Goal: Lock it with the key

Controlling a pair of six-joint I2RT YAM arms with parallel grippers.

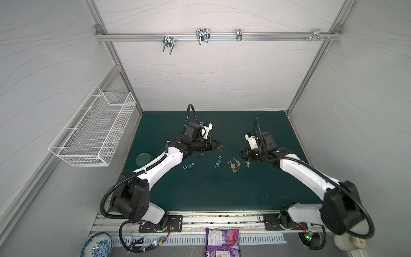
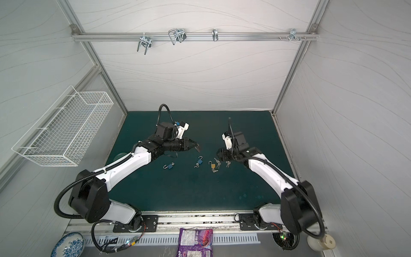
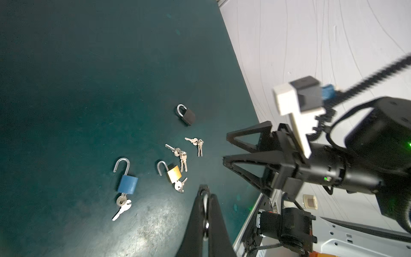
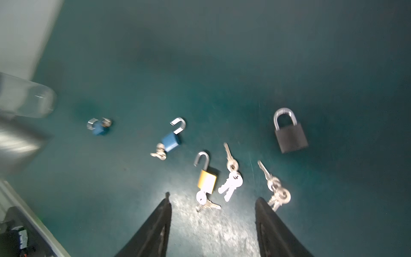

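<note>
Green mat (image 1: 211, 189): right gripper (image 4: 213, 198) spread wide, empty, near brass padlock (image 4: 207, 181) and loose keys (image 4: 231, 184). Left gripper (image 3: 205, 195) pinched closed; shiny bit (image 3: 206, 201) between fingers (image 3: 195, 222), possibly a key.

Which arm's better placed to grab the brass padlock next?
Right, likely. The right pincer is open and nearest the brass padlock, which lies just ahead of it. The left pincer is shut and sits nearer a blue padlock.
</note>
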